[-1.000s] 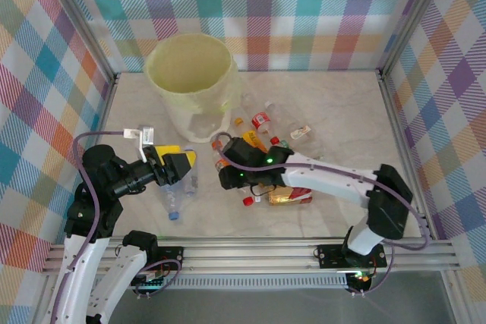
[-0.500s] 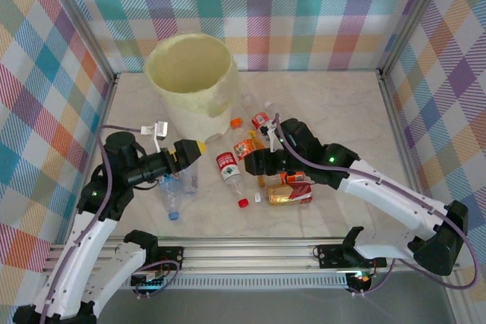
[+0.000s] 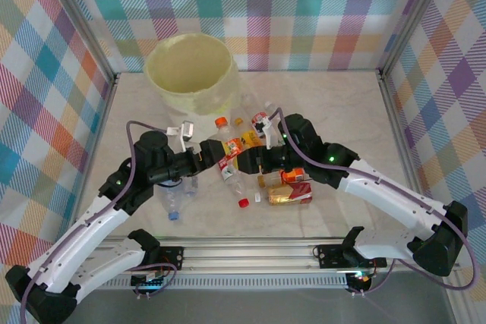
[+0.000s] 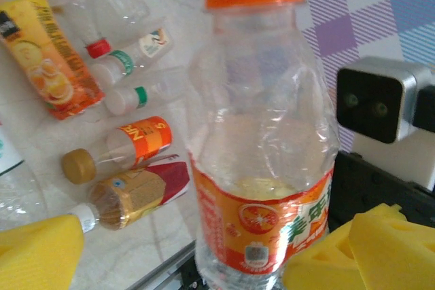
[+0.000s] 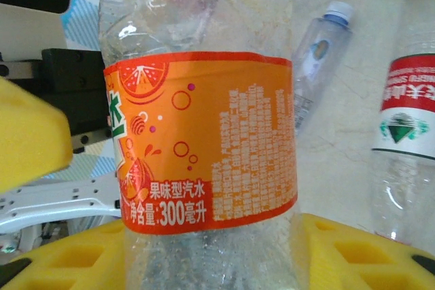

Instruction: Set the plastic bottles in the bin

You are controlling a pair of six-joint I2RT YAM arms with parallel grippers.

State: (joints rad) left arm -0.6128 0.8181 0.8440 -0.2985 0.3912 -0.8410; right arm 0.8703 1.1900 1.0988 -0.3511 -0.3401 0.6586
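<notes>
A clear plastic bottle with an orange label and orange cap [image 3: 229, 143] [image 4: 262, 168] [image 5: 204, 140] stands upright above the table, in front of the bin [image 3: 190, 73]. My right gripper [image 3: 252, 158] [image 5: 204, 263] is shut on its lower body, yellow pads on both sides. My left gripper [image 3: 211, 154] [image 4: 204, 256] is open, its yellow fingers [image 4: 34, 252] standing wide on either side of the same bottle without touching it. The bin is round, pale yellow and bag-lined, at the back left.
Several other bottles lie on the table: a red-labelled one [image 3: 230, 174] [image 5: 408, 120], a blue-capped clear one [image 3: 176, 196] [image 5: 316, 66], an amber one [image 3: 291, 196] [image 4: 132, 191], a small orange-labelled one [image 4: 129, 144]. Checked walls enclose the table on three sides.
My right gripper has lifted the orange-labelled bottle upright off the table. My left arm has reached right, bringing its open fingers around that bottle.
</notes>
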